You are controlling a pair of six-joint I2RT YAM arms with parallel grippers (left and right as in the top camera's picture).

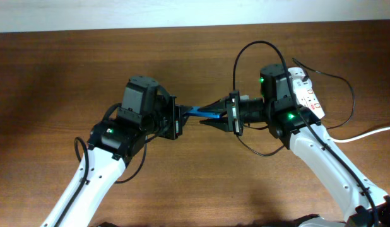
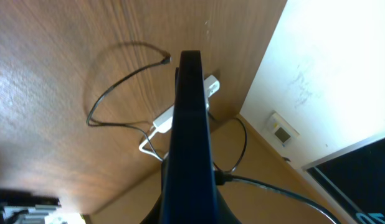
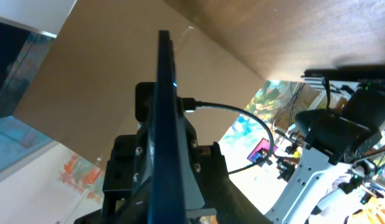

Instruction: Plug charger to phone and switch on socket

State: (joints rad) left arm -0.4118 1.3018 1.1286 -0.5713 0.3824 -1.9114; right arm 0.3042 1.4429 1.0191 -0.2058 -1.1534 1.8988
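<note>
The phone (image 1: 196, 111) is held edge-on above the table between my two grippers, only a strip of its blue screen showing. My left gripper (image 1: 181, 118) is shut on its left end, and in the left wrist view the phone (image 2: 189, 124) rises dark from the jaws (image 2: 189, 213). My right gripper (image 1: 212, 117) is opening at its right end, with the phone (image 3: 167, 124) between the fingers (image 3: 180, 208). The socket (image 1: 307, 94) lies at the right, partly under the right arm. The charger (image 1: 349, 94) curls beside it, its tip (image 2: 166, 60) free on the table.
The socket's thick white cord (image 1: 372, 131) runs off the right edge. Black arm cables loop above (image 1: 258, 44) and below (image 1: 258, 153) my right wrist. In the left wrist view, the table's far edge meets a white wall (image 2: 329, 68).
</note>
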